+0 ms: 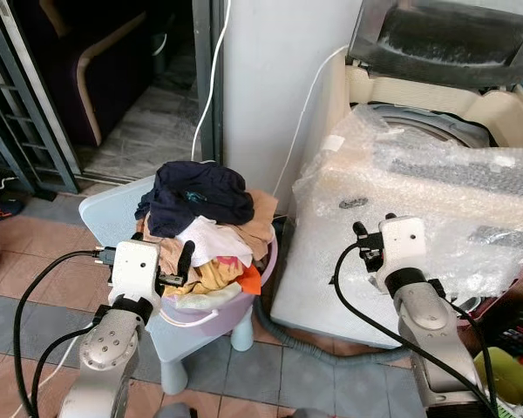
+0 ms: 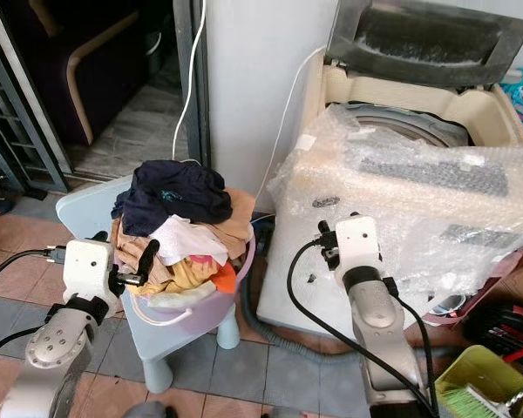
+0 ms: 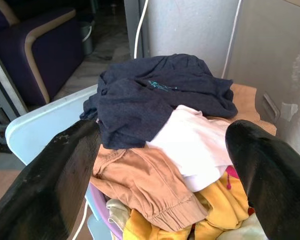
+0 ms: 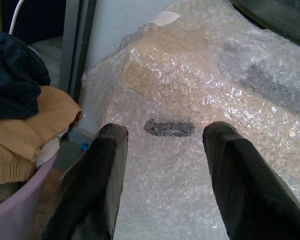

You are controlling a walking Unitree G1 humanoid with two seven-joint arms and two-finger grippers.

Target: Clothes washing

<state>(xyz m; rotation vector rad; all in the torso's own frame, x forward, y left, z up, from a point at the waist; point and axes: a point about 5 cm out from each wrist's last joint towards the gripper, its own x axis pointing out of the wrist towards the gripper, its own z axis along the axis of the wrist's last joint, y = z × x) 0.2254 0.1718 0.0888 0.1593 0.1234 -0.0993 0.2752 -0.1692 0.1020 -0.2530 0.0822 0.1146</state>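
A lilac laundry basket (image 1: 211, 312) stands on a pale blue plastic stool (image 1: 105, 209), heaped with clothes. A dark navy garment (image 1: 200, 193) lies on top, over a white piece (image 1: 211, 239), tan trousers (image 3: 145, 185) and a yellow item (image 3: 215, 210). My left gripper (image 3: 162, 132) is open at the basket's near-left side, fingers spread wide towards the heap and holding nothing. To the right stands a top-loading washing machine (image 1: 436, 187) wrapped in bubble wrap, its lid (image 1: 444, 35) raised. My right gripper (image 4: 167, 129) is open close to the machine's wrapped front, holding nothing.
A grey drain hose (image 1: 305, 340) curls on the tiled floor between stool and machine. A white cable (image 1: 211, 78) hangs down the wall behind the basket. An open doorway with a dark armchair (image 1: 96, 70) lies far left. A green bin (image 2: 488, 374) sits at bottom right.
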